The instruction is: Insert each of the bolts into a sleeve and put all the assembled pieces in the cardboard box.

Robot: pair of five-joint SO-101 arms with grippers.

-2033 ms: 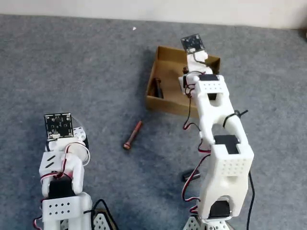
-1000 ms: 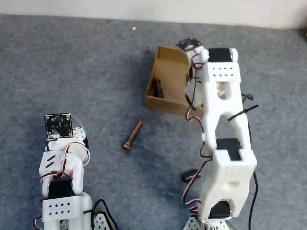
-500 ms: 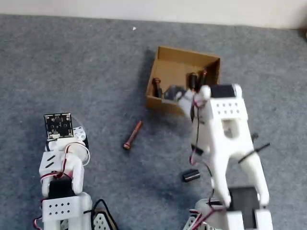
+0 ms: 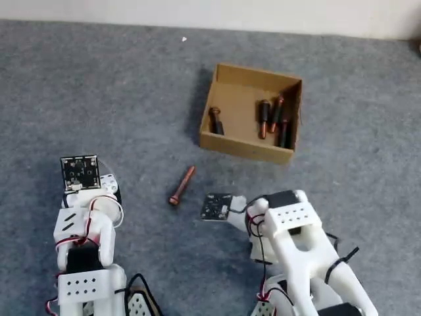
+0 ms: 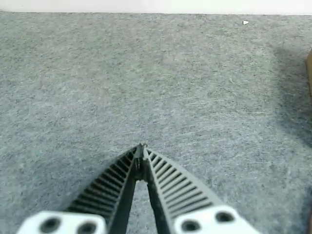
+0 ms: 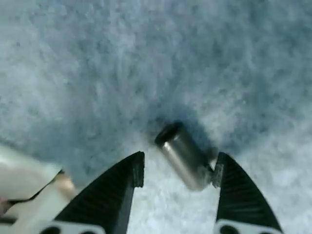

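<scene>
We see a grey carpeted desk (image 4: 99, 85) with an open brown cardboard box (image 4: 245, 147) towards its far side, holding several copper-coloured bolt-and-sleeve pieces (image 4: 264, 118). Our right hand (image 6: 179, 158) is spread open astride a dark metal cylindrical sleeve (image 6: 181, 148) lying on the carpet. Our left hand (image 5: 141, 155) is closed, empty. A loose copper-coloured bolt (image 4: 182, 185) lies between the arms — just in front of the box.

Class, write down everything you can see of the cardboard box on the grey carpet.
The cardboard box is brown, open-topped and roughly square, with four low upright walls of plain card. It sits flat on the grey carpet, turned slightly askew, in the far part of the high view, right of centre. Inside lie copper-coloured bolts with dark sleeves: one piece by one side wall and a cluster by the opposite wall. Nothing else touches it.
</scene>
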